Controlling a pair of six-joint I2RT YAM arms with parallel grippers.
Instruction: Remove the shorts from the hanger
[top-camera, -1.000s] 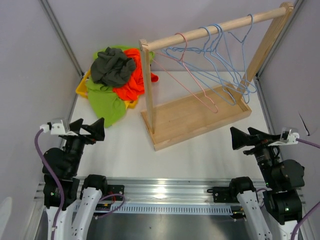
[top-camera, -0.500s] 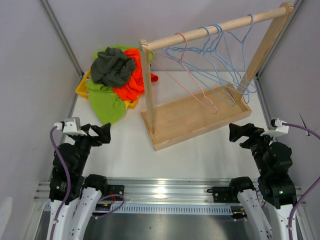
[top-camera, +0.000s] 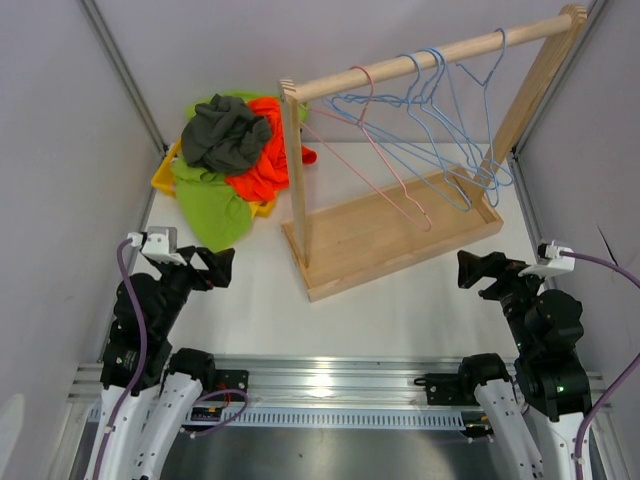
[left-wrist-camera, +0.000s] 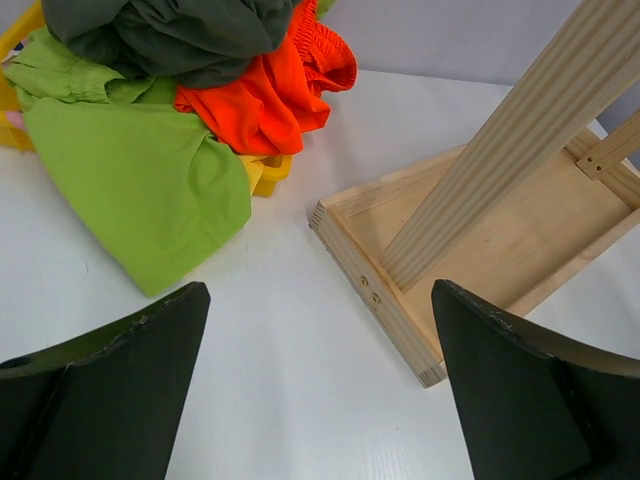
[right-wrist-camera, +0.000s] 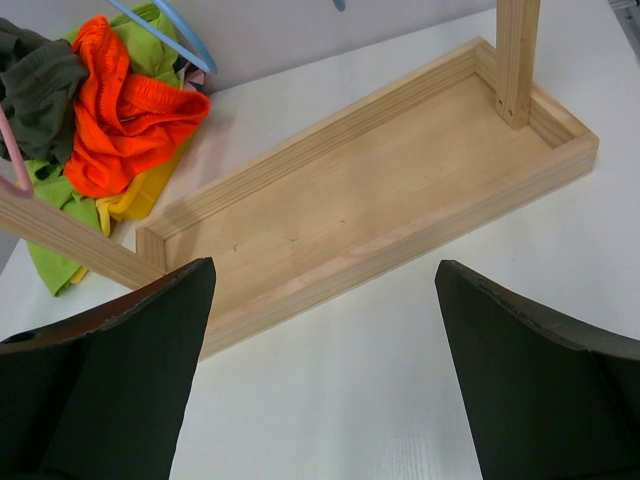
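The shorts lie in a heap at the back left: dark olive-brown (top-camera: 226, 130) on top, orange (top-camera: 262, 150) and lime green (top-camera: 212, 205) below, a yellow pair (left-wrist-camera: 262, 172) underneath. A bit of pink cloth shows at the heap's left edge. Several bare wire hangers (top-camera: 420, 110) hang on the wooden rack's rail (top-camera: 440, 52). My left gripper (top-camera: 215, 268) is open and empty over the bare table, near the lime green shorts (left-wrist-camera: 130, 180). My right gripper (top-camera: 478, 272) is open and empty near the rack's base tray (top-camera: 400, 235), which also shows in the right wrist view (right-wrist-camera: 370, 190).
A yellow bin (top-camera: 165, 175) sits under the heap. The rack's upright post (top-camera: 294, 180) stands at the tray's left end (left-wrist-camera: 380, 300). Grey walls close in on both sides.
Both arms have come down lower and turned inward. The left gripper moved right, the right gripper hardly to either side. The shorts and hangers have not moved.
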